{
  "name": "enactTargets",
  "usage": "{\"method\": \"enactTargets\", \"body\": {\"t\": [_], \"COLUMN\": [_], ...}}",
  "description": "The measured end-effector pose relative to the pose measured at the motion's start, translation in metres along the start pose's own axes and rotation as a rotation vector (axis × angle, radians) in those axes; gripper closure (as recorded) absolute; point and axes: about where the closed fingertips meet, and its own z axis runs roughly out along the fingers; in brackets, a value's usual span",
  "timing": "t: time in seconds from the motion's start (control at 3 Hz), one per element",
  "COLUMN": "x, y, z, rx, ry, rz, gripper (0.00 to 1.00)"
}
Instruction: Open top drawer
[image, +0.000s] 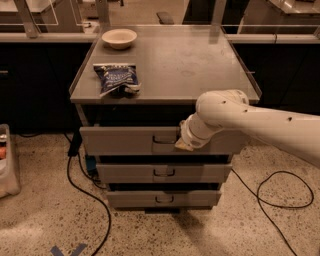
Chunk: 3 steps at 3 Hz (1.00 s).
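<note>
The top drawer (125, 140) is the widest grey drawer, just under the cabinet top, with a small dark wire handle (163, 140) at its centre. It sticks out a little further than the two narrower drawers below. My gripper (183, 145) is at the end of the white arm that reaches in from the right. It sits against the top drawer front, just right of the handle. Its tip is pale and points down-left.
A blue snack bag (117, 78) and a white bowl (119, 38) lie on the grey cabinet top (190, 60). The middle drawer (165, 172) and bottom drawer (164, 199) sit below. Black cables (82, 192) run over the speckled floor on both sides. A bin (6, 165) stands at far left.
</note>
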Motion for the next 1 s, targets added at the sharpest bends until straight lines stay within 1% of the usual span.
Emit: {"method": "enactTargets", "body": {"t": [0.33, 0.67, 1.0], "x": [0.0000, 0.0000, 0.0000], "y": [0.0000, 0.0000, 0.0001], "z": [0.0000, 0.0000, 0.0001], "rx": [0.000, 0.000, 0.000], "ry": [0.000, 0.000, 0.000], "rz": [0.000, 0.000, 0.000], "gripper": [0.77, 0.53, 0.24]}}
